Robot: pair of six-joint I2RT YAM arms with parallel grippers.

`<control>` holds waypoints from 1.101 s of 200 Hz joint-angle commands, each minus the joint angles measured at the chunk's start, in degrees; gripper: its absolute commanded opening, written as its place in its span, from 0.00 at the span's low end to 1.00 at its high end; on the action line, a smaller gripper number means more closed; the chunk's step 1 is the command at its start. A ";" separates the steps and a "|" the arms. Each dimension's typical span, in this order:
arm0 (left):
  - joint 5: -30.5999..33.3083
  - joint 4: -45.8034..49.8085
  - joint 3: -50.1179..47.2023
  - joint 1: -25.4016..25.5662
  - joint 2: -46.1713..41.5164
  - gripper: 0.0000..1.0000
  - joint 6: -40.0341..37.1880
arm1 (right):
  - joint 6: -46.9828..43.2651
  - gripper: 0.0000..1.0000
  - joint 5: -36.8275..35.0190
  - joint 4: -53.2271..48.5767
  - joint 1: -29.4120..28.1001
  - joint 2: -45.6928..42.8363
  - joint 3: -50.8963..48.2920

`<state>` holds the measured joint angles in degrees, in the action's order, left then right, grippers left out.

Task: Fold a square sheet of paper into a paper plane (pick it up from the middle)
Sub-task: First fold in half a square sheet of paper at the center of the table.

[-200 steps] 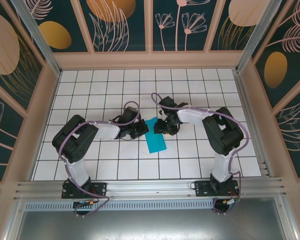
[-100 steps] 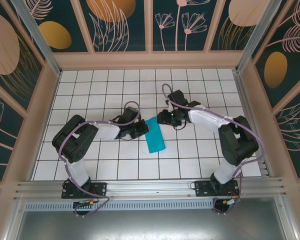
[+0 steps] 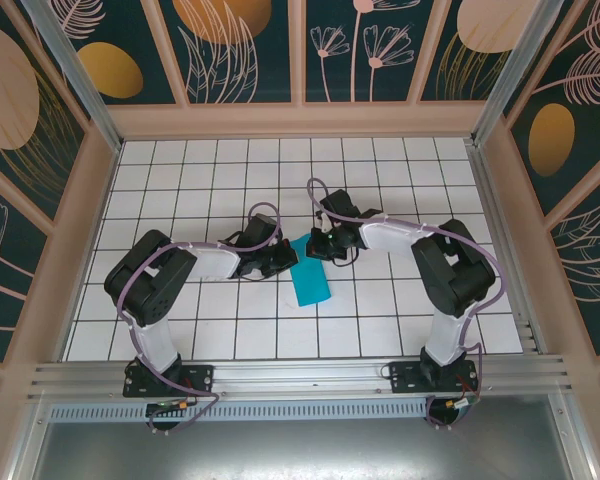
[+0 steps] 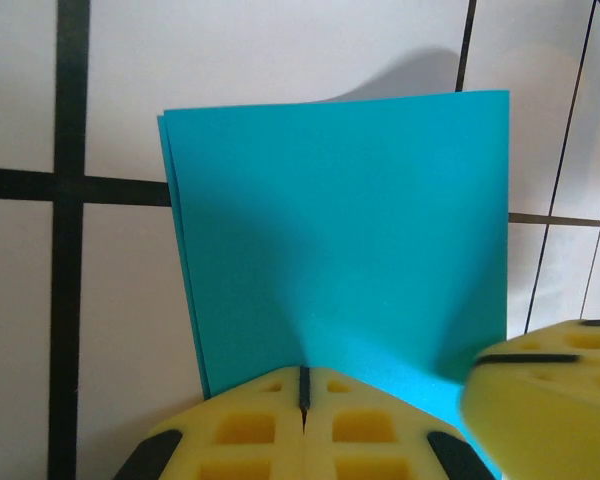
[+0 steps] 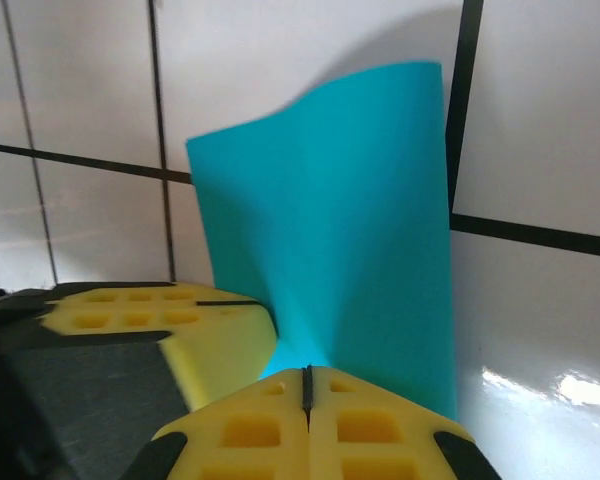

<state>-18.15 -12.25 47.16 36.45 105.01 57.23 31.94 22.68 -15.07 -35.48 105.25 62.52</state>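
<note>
The square sheet of paper (image 3: 310,281) is teal and lies folded into a narrow oblong on the white tiled floor, mid-table. My left gripper (image 3: 288,262) is shut at its left long edge; in the left wrist view the paper (image 4: 350,230) rises in a ridge into the closed yellow fingertips (image 4: 303,374). At the sheet's far short end my right gripper (image 3: 314,249) is also shut. In the right wrist view the paper (image 5: 340,250) curls up and narrows into that gripper's closed tips (image 5: 307,372). The two grippers sit almost touching.
The floor is a white tile grid with black lines (image 3: 380,300), walled by patterned panels (image 3: 300,50) on three sides. An aluminium rail (image 3: 300,378) runs along the near edge by the arm bases. The other gripper's yellow finger (image 4: 550,390) crowds the left wrist view.
The right gripper pulled back to the right, then returned to the paper's far end and closed its jaws there. The left arm stayed put.
</note>
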 commanded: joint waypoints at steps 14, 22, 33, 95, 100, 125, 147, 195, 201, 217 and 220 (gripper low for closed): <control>6.02 9.84 -3.13 0.51 5.46 0.00 -0.07 | -0.54 0.00 2.73 1.53 -1.03 3.49 2.14; 6.19 10.09 -3.12 0.47 5.55 0.00 -0.10 | -1.00 0.00 3.16 1.61 -1.16 4.08 2.41; 6.29 10.29 -3.20 0.47 5.75 0.00 -0.02 | -1.56 0.00 3.35 1.62 -1.55 4.86 2.83; 8.42 12.78 -3.99 0.48 6.13 0.00 0.42 | -5.46 0.00 1.87 2.05 0.07 5.66 -0.04; 8.97 13.56 -3.89 0.53 6.27 0.00 0.34 | -6.00 0.00 1.65 2.39 0.44 5.20 -0.92; 10.45 14.83 -5.09 0.48 6.77 0.00 0.71 | -7.83 0.00 1.58 3.75 3.29 2.98 -5.57; 11.89 15.41 -6.38 0.49 7.35 0.00 0.60 | -9.03 0.00 2.26 4.74 6.24 0.24 -9.81; 11.56 13.35 -8.32 0.54 7.61 0.00 0.86 | -10.72 0.00 1.71 5.11 10.74 -8.04 -14.82; 11.47 13.15 -8.40 0.52 7.33 0.00 0.86 | -10.47 0.00 1.67 5.65 10.60 -9.49 -14.69; 11.63 13.65 -7.73 0.47 7.05 0.00 0.45 | -9.15 0.00 2.31 7.78 9.74 -12.10 -14.09; 11.60 13.73 -7.70 0.56 7.01 0.00 0.38 | -8.85 0.00 2.63 8.21 9.52 -12.25 -13.87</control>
<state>-15.75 -16.34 44.27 37.15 104.99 58.13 22.96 26.24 -7.99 -24.86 97.69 48.21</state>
